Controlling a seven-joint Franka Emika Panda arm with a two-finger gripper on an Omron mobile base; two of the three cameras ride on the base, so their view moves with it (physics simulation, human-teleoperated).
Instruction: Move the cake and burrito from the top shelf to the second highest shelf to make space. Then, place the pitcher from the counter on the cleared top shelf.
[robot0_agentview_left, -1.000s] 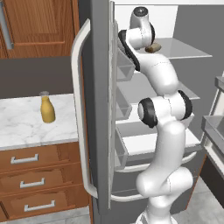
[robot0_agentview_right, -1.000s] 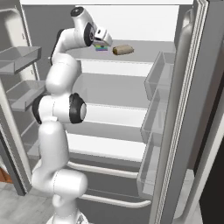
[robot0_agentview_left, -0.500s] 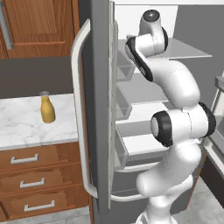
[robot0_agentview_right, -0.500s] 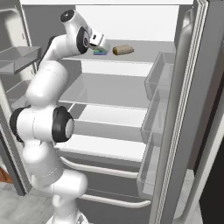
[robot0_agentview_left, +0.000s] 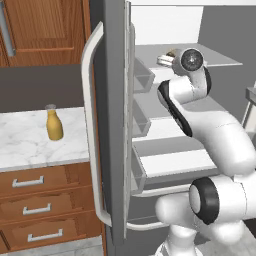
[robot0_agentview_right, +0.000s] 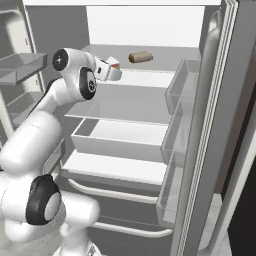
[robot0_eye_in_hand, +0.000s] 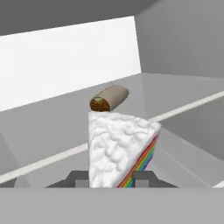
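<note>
The gripper hides most of the cake; its jaws squeeze the cake, frosting up, tip pointing lower left.

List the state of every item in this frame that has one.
gripper: shut on the cake
cake: held, lifted off the top shelf
burrito: lying on the top shelf
pitcher: upright on the counter
fridge door: open
drawers: closed
</note>
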